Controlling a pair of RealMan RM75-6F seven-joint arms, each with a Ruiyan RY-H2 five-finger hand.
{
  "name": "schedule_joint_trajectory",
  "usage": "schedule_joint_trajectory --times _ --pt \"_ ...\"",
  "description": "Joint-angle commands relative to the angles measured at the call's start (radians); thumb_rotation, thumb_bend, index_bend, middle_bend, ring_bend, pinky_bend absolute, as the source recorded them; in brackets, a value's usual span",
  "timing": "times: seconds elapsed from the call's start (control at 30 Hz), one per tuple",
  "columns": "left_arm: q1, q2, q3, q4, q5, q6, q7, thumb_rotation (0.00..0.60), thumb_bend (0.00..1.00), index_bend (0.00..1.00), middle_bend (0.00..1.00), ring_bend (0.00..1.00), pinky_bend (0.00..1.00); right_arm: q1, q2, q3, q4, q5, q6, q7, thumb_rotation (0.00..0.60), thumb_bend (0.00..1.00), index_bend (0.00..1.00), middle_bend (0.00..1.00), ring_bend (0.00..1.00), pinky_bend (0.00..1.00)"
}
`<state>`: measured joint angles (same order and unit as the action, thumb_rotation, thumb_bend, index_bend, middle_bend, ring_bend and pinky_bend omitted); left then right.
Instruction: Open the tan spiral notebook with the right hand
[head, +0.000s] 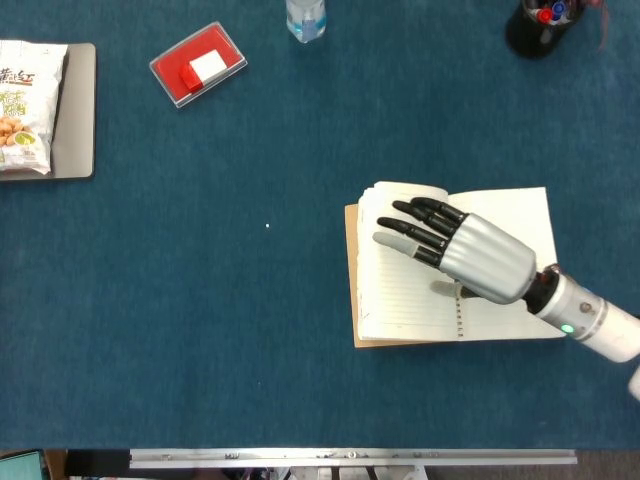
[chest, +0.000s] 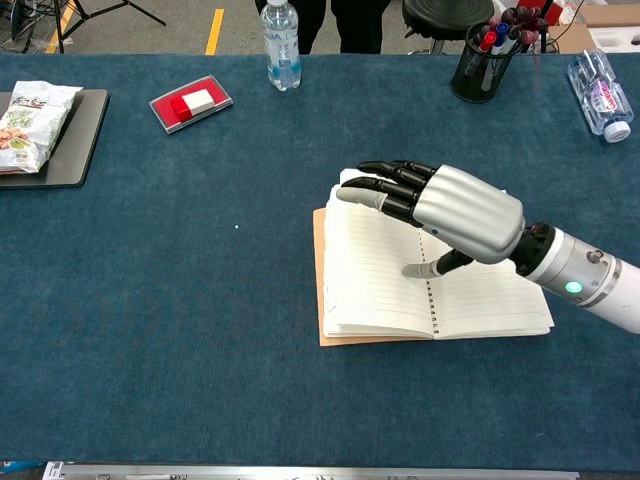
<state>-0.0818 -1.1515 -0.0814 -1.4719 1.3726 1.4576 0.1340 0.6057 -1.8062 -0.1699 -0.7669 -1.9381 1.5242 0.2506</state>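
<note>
Writing: the snack bag (head: 22, 105) at the upper left edge carries large Chinese characters, too small to read with any confidence. It lies on a dark tray (head: 78, 110). The lying bottle (chest: 600, 92) at the upper right of the chest view has a pale label with reddish print, illegible. The standing bottle (chest: 280, 42) at top centre also has a label, unreadable.

Red box (head: 198, 64) with a white block inside, upper left of centre. Black pen cup (chest: 481, 62) with red and blue pens, upper right.

Room: broad stretch of bare blue table (head: 200, 300) left of and below the notebook; the near table edge runs along the bottom of the frame, well apart from the notebook.

Notebook (head: 400, 300): right of centre, open flat, lined pages up, tan cover showing along the left and bottom margins, spiral down the middle.

Right hand (head: 460, 255): palm down over the open pages, fingers (head: 405, 228) straight and slightly spread, reaching to the upper part of the left page. Thumb near the spiral. Holds nothing. Whether fingertips actually touch paper, hard to say.

Left hand not seen in either view.
</note>
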Motion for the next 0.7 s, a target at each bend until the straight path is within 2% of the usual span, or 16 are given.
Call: schedule_joint_trajectory --times 0.03,0.27,0.7 --pt "0.001 0.001 0.000 -0.001 0.001 0.002 -0.002 0.600 0.04 0.38 0.35 0.19 0.37 0.000 -0.041 0.007 0.044 0.012 -0.007 0.034 0.600 0.00 0.04 0.12 0.01 0.17" --pt "0.004 0.006 0.000 -0.005 0.004 0.009 -0.006 0.600 0.04 0.38 0.35 0.19 0.37 -0.007 -0.097 -0.008 0.127 0.012 -0.011 0.070 0.600 0.00 0.04 0.12 0.01 0.17" --pt "0.004 0.006 -0.001 -0.007 0.004 0.009 -0.004 0.600 0.05 0.38 0.35 0.19 0.37 -0.026 -0.133 -0.037 0.216 0.017 -0.017 0.105 0.600 0.00 0.04 0.12 0.01 0.17"
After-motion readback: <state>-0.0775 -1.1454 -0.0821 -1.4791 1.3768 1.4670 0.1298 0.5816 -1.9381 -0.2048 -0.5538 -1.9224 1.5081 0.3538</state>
